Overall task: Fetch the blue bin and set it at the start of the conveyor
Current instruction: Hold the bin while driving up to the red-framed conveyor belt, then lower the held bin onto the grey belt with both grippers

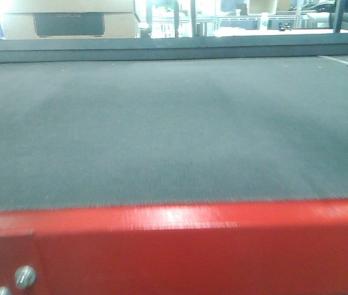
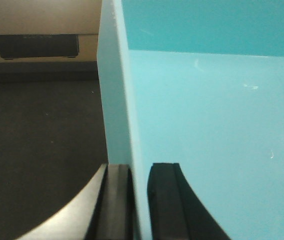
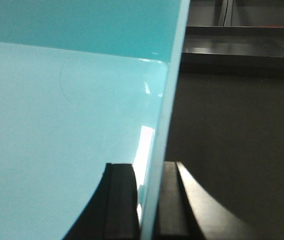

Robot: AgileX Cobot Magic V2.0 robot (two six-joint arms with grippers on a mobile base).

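Conveyor start [image 1: 174,123]: a wide dark grey ribbed belt is seen filling the front view, its near edge bordered by a red strip [image 1: 223,239]. No bin is shown on the stretch covered by that view.
Blue bin [image 2: 212,125]: the tub is carried between the two arms, with dark belt surface visible just outside each side wall in both wrist views. Whether its base touches the belt cannot be told.
Bin handling: the walls are smooth, glossy and thin, so the tub is judged light, fairly stiff, and slippery under a pinch. Some flex of the long walls is to be expected, and tilting is to be avoided.
Where to hold: opposite side walls near the top edge are judged best, one arm per wall, so that the load is balanced.
Left gripper [image 2: 139,172]: it is closed on the bin's left wall, with one black finger [image 2: 116,200] outside and the other inside the tub.
Right gripper [image 3: 146,172]: it is clamped on the bin's right wall [image 3: 164,100] in the same way, one pad [image 3: 119,200] inside and one outside.
Risk: sliding of the wall through the pads is judged possible if either side is released unevenly.
Screws [image 1: 23,276]: these are set in the red strip's near left corner.
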